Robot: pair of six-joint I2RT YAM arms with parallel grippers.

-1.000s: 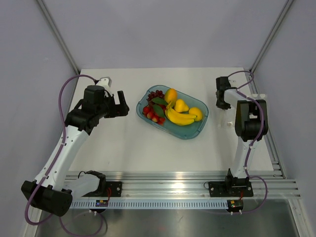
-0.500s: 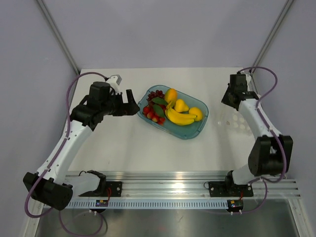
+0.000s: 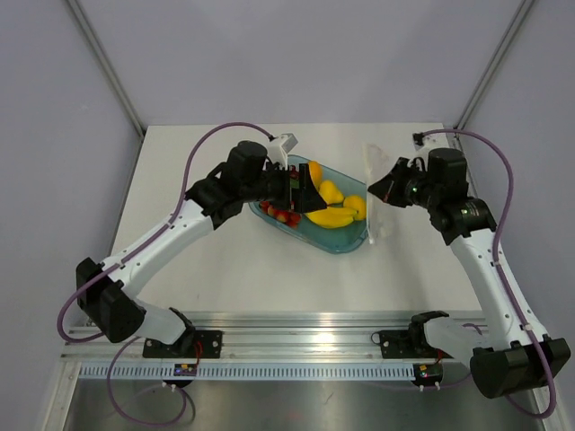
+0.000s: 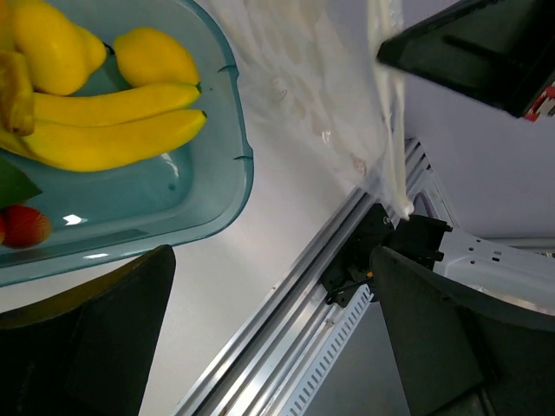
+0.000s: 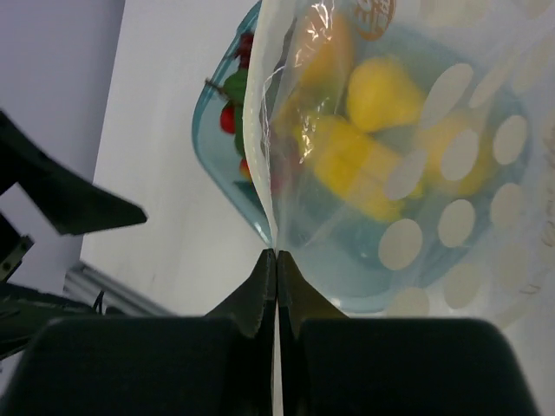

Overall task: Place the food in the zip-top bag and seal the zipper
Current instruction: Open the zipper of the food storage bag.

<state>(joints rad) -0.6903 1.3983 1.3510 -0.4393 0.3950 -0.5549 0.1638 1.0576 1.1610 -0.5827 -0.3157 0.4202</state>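
The food lies in a teal tray [image 3: 346, 242]: banana bunch [image 3: 328, 216], orange [image 3: 312, 171], pear [image 3: 330, 191], lemon [image 3: 357, 206], strawberries [image 3: 280, 212]. My left gripper [image 3: 301, 190] hovers open and empty over the fruit; its view shows the bananas [image 4: 104, 130], the lemon [image 4: 156, 56] and its wide-apart jaws [image 4: 269, 260]. My right gripper [image 3: 375, 187] is shut on the zip-top bag [image 3: 370, 180], which hangs upright at the tray's right end. In the right wrist view the gripper [image 5: 277, 254] pinches the pale zipper edge [image 5: 262, 130] of the dotted bag [image 5: 434, 173]. The slider is not visible.
The tray's rim [image 4: 217, 191] is under my left gripper, and the bag [image 4: 321, 95] hangs just beyond it. The aluminium rail [image 3: 305, 325] runs along the table's near edge. Grey walls close the table on three sides.
My left arm has swung right from beside the tray to over the fruit. My right arm has moved from the table's right side to the tray's right end, now holding the bag upright.
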